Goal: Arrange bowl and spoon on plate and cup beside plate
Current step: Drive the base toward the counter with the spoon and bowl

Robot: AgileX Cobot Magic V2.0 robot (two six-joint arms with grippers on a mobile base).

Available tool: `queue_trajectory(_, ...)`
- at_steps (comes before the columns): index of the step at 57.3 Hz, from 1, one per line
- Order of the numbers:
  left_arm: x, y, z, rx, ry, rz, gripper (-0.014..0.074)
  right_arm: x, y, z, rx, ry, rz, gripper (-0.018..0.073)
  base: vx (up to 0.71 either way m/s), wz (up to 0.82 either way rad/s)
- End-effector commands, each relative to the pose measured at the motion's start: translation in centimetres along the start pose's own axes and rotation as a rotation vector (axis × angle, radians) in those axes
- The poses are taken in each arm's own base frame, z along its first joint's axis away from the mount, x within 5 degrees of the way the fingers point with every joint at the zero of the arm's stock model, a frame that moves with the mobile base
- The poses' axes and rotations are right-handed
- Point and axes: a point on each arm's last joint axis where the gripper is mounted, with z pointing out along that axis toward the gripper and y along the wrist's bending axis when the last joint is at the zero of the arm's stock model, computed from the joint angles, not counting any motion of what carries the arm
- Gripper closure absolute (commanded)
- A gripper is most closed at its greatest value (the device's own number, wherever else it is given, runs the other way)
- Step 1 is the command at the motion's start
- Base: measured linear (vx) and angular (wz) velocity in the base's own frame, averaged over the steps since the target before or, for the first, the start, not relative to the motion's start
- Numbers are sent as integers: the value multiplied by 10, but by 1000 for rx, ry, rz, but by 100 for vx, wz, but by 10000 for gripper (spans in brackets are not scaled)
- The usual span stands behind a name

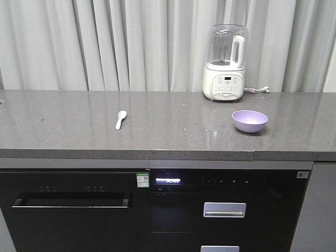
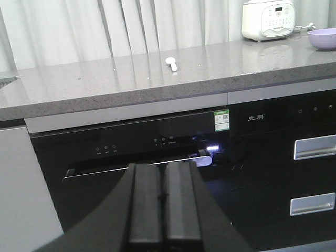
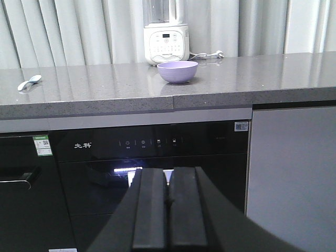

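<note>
Probably light and stiff, the lavender bowl (image 1: pixel 250 121) sits at the right of the counter (image 1: pixel 63 126); pinch its rim. The small spoon (image 1: pixel 121 119), perhaps slippery, lies well to the left. The left gripper (image 2: pixel 164 197) and the right gripper (image 3: pixel 169 199) have jaws together, empty.

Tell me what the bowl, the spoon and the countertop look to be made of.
The bowl is probably plastic, matte lavender: even colour, thin rim, only soft highlights. The spoon is likely plastic too, pale blue-white and smooth, though it is too small to be sure. The countertop looks like grey speckled stone or a stone-look composite, polished: it mirrors the curtains and the blender.
</note>
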Motion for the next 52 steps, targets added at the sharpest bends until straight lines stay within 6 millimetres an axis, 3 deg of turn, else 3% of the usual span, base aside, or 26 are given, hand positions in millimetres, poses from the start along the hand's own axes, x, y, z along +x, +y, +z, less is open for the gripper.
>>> queue_trajectory(1, -17, 0, -3, 2, -124, -14, 600, -6, 0, 0, -3, -77, -14, 568, 0, 0)
queue_trajectory(52, -17, 0, -3, 2, -124, -14, 600, -6, 0, 0, -3, -77, -14, 568, 0, 0)
